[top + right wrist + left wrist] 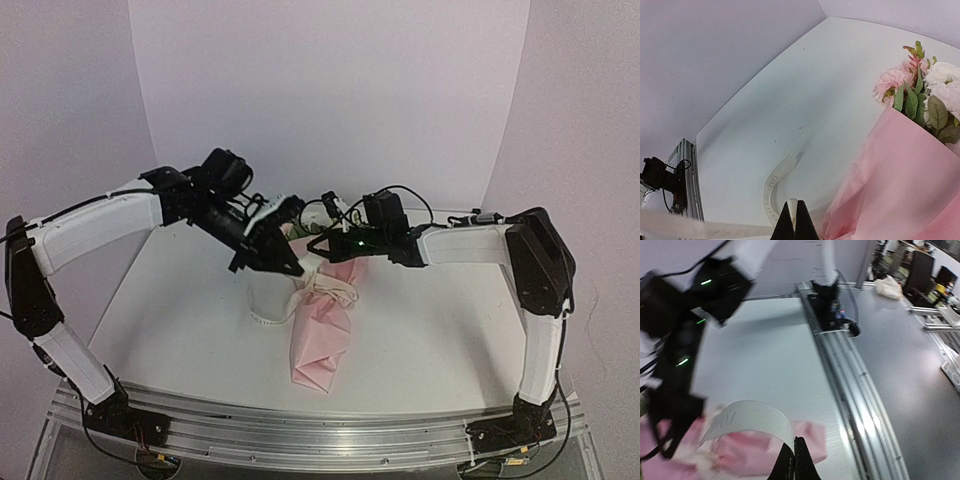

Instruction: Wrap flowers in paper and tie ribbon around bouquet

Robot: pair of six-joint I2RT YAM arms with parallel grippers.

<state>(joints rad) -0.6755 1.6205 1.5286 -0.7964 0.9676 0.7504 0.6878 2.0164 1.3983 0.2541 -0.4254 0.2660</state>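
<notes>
While both arms lean in over the white desk (450, 330), the bouquet (322, 345) lies between them with its narrow end toward the bases. The wrapping looks done, with the pale blooms and green leaves of the flowers (922, 87) topping a cone of pink paper (900, 190). What is left is the tie. In the overhead view the cream ribbon (747, 416) appears looped about the cone's middle, though whether a knot has formed cannot be told. The left gripper (794, 446) is clenched on one stretch of the ribbon, which arcs away from its fingertips over the paper. The right gripper (792, 206) is likewise pinched on a taut length, with a slack tail curling on the desk beside the cone — pulling tight and finishing the bow seem to remain
</notes>
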